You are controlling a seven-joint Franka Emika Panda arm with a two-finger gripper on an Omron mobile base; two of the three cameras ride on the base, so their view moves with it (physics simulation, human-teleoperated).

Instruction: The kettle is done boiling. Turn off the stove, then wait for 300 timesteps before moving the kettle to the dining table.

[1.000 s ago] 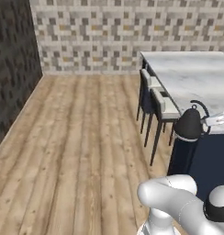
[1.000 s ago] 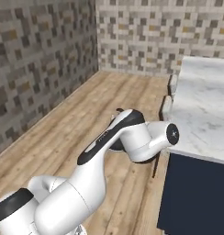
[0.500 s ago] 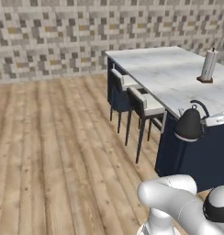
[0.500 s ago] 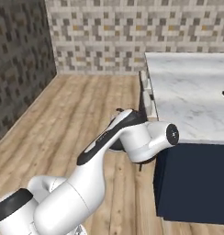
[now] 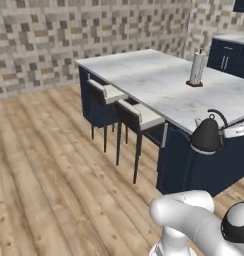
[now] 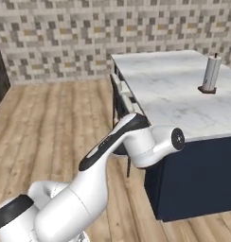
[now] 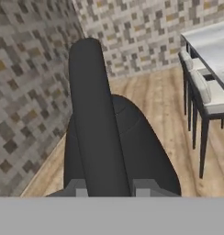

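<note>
The dining table (image 5: 144,80) is the landmark. Most of its marble top is bare, so there is wide free room above it. One obstacle stands on the far part of the top: a paper-towel roll (image 5: 196,68), upright. Along the left long side of the dining table, two stools (image 5: 136,117) stand close under the edge and block low passage there. The kettle (image 5: 206,135), held at the near corner of the dining table, occupies the space there. Left of the stools, the wooden floor (image 5: 39,165) is open.
</note>
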